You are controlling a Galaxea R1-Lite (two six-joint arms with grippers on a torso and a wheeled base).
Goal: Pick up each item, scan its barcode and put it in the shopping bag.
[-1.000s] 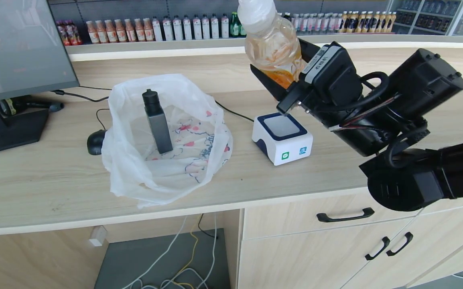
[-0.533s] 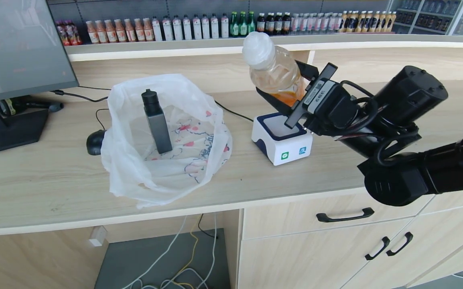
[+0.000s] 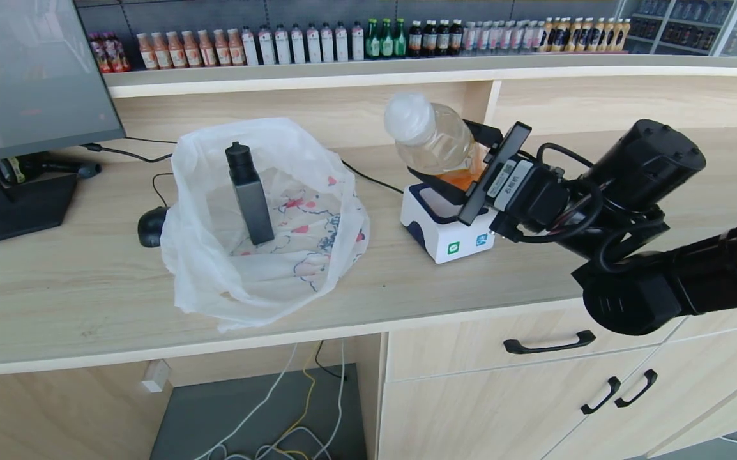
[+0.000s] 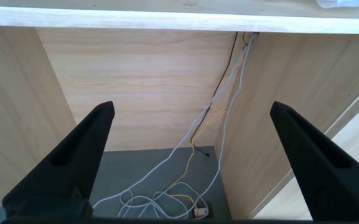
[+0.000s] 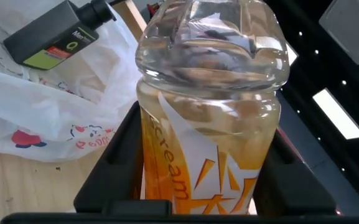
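Observation:
My right gripper [image 3: 461, 169] is shut on a clear drink bottle [image 3: 435, 137] with an orange label and white cap, tilted with its cap up and to the left, just above the white barcode scanner [image 3: 448, 223] with its dark blue top. In the right wrist view the bottle [image 5: 207, 118] sits between the black fingers [image 5: 114, 168]. The white plastic shopping bag [image 3: 266, 220] stands open to the scanner's left, with a grey bottle with a black cap [image 3: 250, 191] upright inside; the same grey bottle [image 5: 55, 37] shows in the bag [image 5: 36, 118]. My left gripper [image 4: 191, 168] hangs open below the counter.
A monitor on a black stand [image 3: 20, 96] sits at the counter's left, with a black mouse [image 3: 150, 226] and cables beside the bag. A raised shelf [image 3: 368, 70] with rows of bottles runs along the back. Drawers with black handles [image 3: 550, 345] are under the counter; loose cables [image 4: 185, 186] lie below.
My right gripper has come down with the bottle, from high above the scanner to just over its top. The bottle has tipped further to the left. The bag and the grey bottle stayed put.

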